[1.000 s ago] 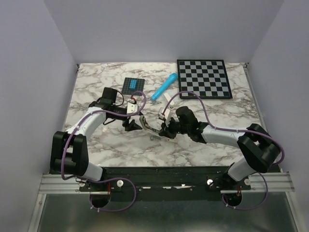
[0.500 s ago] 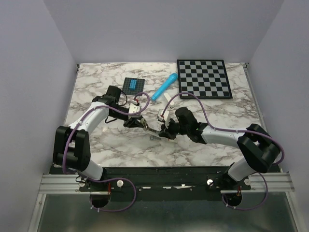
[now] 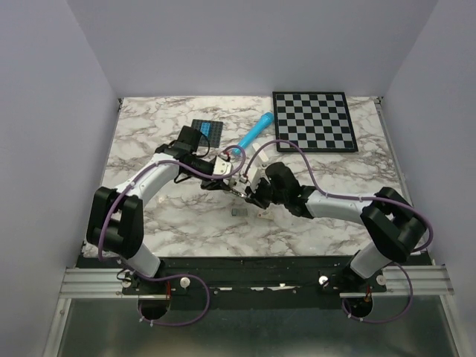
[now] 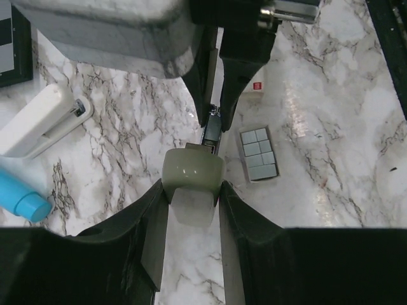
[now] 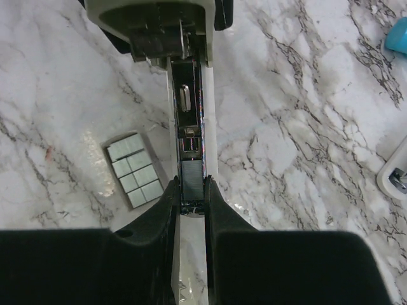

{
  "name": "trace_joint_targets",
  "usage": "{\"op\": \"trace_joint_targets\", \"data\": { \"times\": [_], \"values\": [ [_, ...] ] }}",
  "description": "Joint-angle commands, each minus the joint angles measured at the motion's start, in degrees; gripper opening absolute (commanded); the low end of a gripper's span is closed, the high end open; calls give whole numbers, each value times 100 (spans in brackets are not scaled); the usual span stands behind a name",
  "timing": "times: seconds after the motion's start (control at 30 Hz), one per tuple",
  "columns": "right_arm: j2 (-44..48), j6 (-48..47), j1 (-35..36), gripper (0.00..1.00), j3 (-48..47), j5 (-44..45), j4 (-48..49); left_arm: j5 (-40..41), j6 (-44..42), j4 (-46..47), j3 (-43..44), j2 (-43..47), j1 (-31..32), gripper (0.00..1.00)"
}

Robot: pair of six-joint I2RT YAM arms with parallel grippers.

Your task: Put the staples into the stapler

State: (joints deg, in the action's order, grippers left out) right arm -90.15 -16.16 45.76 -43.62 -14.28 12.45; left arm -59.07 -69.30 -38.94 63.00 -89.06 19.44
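Observation:
The cream-white stapler hangs between both grippers above the marble table. My left gripper is shut on its rounded cream end. My right gripper is shut on the opposite end, its fingers on the sides of the shiny metal rail. A grey ribbed strip lies in the rail between the right fingers. The staples, a flat silvery block, lie loose on the table below and beside the stapler.
A second white stapler-like piece lies beside the blue cylinder. A dark square pad with blue cells sits behind the left arm. A checkerboard fills the far right corner.
The left gripper has closed on the stapler's cream end. The stapler has stayed at nearly the same spot, with the staples block still on the table.

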Motion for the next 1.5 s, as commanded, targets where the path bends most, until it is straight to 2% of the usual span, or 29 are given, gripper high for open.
{"op": "trace_joint_targets", "data": {
  "times": [0.0,0.2,0.3,0.37,0.43,0.5,0.6,0.63,0.7,0.73,0.9,1.0,1.03,1.1,1.13,1.2,1.23,1.3,1.33,1.47],
  "values": [
    [-301,-124,-5,1,-358,444,416,-79,136,106,423,-514,148,13],
    [-653,-141,-14,1,-463,611,513,-70,-40,-140,783,-1174,253,11],
    [-837,-115,-23,1,-525,646,557,210,74,-246,994,-1324,428,11],
    [-873,-89,-23,1,-543,637,557,325,179,-123,986,-1325,516,15],
    [-873,-71,-23,1,-525,672,557,335,223,-35,960,-1325,578,24],
    [-873,-45,-14,1,-516,672,566,317,267,-17,942,-1325,596,27],
    [-917,-27,-32,1,-534,664,566,317,355,44,889,-1281,640,38],
    [-934,-19,-32,1,-525,655,566,291,408,157,820,-1237,640,46],
    [-934,-19,-32,1,-508,664,566,273,557,325,740,-1124,640,54],
    [-917,-18,-32,2,-499,681,566,273,671,482,661,-1062,640,62],
    [-934,-45,-23,2,-481,699,566,396,1110,1010,450,-693,596,77],
    [-934,-54,-32,2,-472,725,557,431,1602,1528,231,-394,465,83],
    [-934,-54,-23,2,-472,751,548,466,1786,1973,39,-176,412,87],
    [-926,-45,-32,2,-455,760,531,658,2620,2564,-234,237,306,91],
    [-917,-36,-23,3,-455,786,513,755,2962,3245,-558,396,167,99],
    [-908,-10,-23,9,-446,813,487,1019,3935,3943,-920,739,51,99],
    [-891,-1,-32,12,-446,848,461,1359,4298,4695,-1287,1132,-97,99],
    [-882,34,-32,21,-420,857,408,1949,5001,5393,-1684,1573,-195,99],
    [-873,52,-32,22,-420,866,390,2630,5388,5832,-2034,2063,-230,99],
    [-838,148,-32,31,-446,866,250,4047,5804,6109,-2661,3383,-248,99]
  ]
}}
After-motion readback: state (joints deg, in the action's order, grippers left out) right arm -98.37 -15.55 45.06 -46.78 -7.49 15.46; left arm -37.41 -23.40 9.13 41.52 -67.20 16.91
